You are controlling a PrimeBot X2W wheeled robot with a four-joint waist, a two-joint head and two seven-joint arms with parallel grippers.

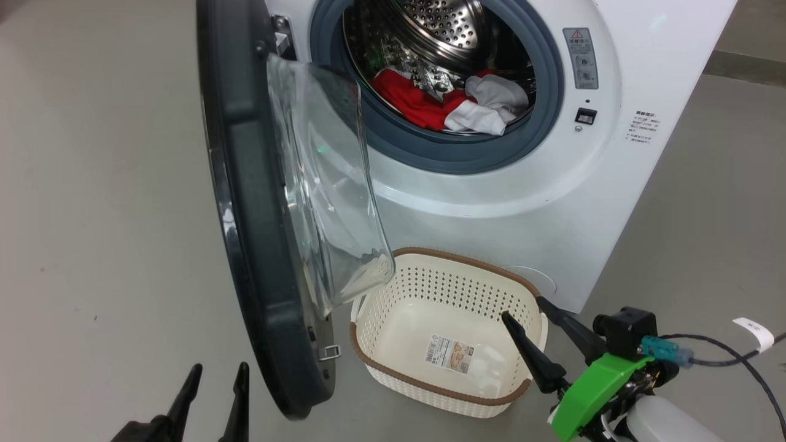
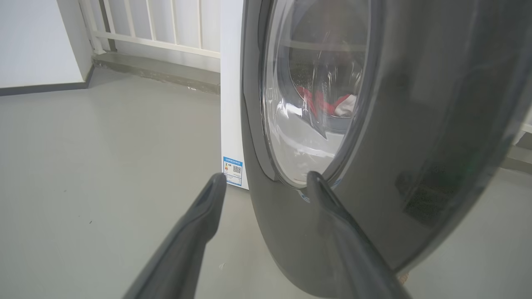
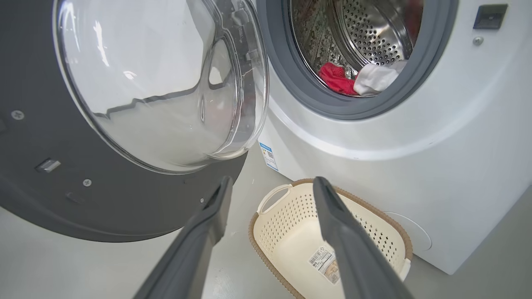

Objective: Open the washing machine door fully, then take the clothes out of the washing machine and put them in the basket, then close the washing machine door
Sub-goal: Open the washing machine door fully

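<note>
Loosely bunched, the clothes (image 1: pixel 424 105) look bright red; white folds seemingly atop.

Washing machine door (image 1: pixel 258 245) open; clothes (image 1: pixel 430 104) (red and white) in the drum (image 1: pixel 448 24); basket (image 1: pixel 454 288) on the floor (image 1: pixel 92 215) below; left gripper (image 1: pixel 220 367) and right gripper (image 1: pixel 522 307) gape empty.

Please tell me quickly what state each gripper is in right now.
Left gripper: jaws open, holding nothing.
Right gripper: jaws open, holding nothing.
</note>
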